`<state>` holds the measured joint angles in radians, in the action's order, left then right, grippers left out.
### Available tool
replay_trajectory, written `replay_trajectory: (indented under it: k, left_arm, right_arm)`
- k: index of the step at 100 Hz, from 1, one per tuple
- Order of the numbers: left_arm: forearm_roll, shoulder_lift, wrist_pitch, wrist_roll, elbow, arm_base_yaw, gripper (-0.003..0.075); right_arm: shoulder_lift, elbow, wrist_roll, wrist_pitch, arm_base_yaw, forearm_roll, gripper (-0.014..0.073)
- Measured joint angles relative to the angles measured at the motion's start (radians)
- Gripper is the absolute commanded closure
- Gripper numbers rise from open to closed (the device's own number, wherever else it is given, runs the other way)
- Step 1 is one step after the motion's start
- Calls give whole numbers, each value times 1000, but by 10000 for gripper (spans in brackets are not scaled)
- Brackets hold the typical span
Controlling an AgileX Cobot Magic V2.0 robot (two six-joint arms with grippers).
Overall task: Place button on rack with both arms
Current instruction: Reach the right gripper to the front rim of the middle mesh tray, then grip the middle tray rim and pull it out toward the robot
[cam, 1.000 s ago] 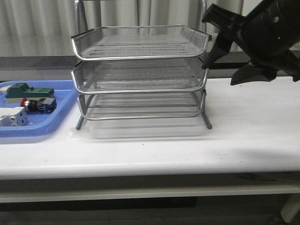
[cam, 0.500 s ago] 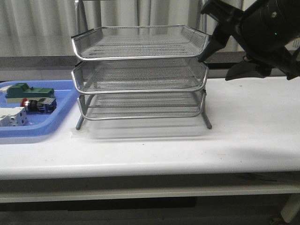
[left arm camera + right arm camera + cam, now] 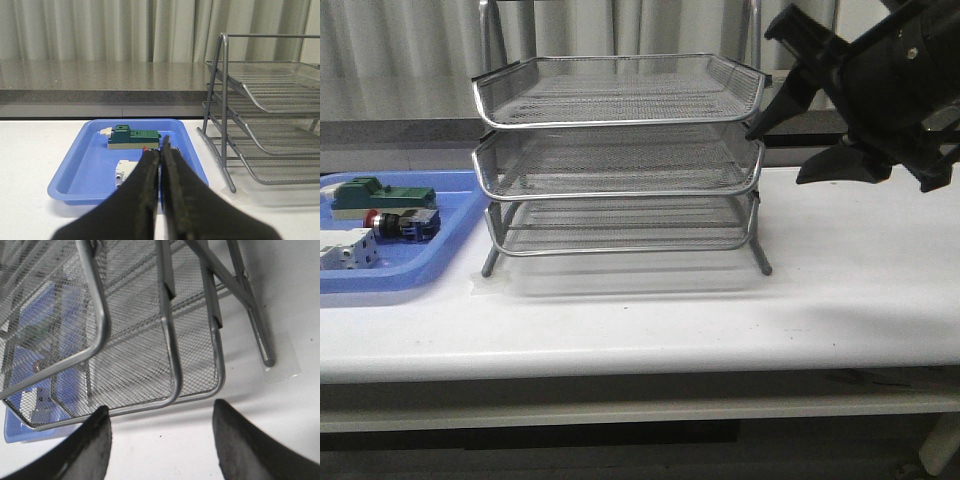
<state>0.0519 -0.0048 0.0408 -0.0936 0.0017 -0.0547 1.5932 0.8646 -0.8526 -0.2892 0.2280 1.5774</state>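
1. Rack (image 3: 618, 160) stands mid-table, three mesh tiers; stiff but light, trays likely slide, so steady it by a chrome rim.
2. Right gripper (image 3: 800, 140) hangs by rack's right corner at middle-tier rim, jaws spread wide, holding nothing; can't tell if a finger touches the rim. Wrist view shows rim corner between the fingers.
3. Blue tray (image 3: 440, 262) sits left of rack, w/ green block (image 3: 378, 192) & white part (image 3: 348, 250).
4. Left gripper (image 3: 161, 165) is held back from tray, pointing level toward it, jaws pressed together, empty.
5. Button (image 3: 398, 224) lies on its side in tray betw. those two. Prob. light, hard, smooth plastic; round head may roll, so pinch across the black body.
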Motion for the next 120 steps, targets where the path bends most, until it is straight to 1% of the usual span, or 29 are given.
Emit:
replay_trajectory:
  k: [18, 33, 42, 49, 71, 120]
  left_arm:
    - [0, 0, 0, 0, 0, 0, 716]
    - [0, 0, 0, 0, 0, 0, 716]
    - [0, 0, 0, 0, 0, 0, 716]
    - [0, 0, 0, 0, 0, 0, 716]
    - [0, 0, 0, 0, 0, 0, 716]
    - [0, 0, 0, 0, 0, 0, 716]
  right_arm:
    - [43, 0, -94, -34, -8, 87, 139]
    - [79, 0, -204, -79, -10, 195, 139]
    - [108, 0, -273, -116, -10, 219, 139]
    - [130, 4, -300, -141, -10, 223, 139]
    - [188, 55, -315, -202, -10, 226, 139]
    - [243, 131, -319, -204, -10, 227, 142]
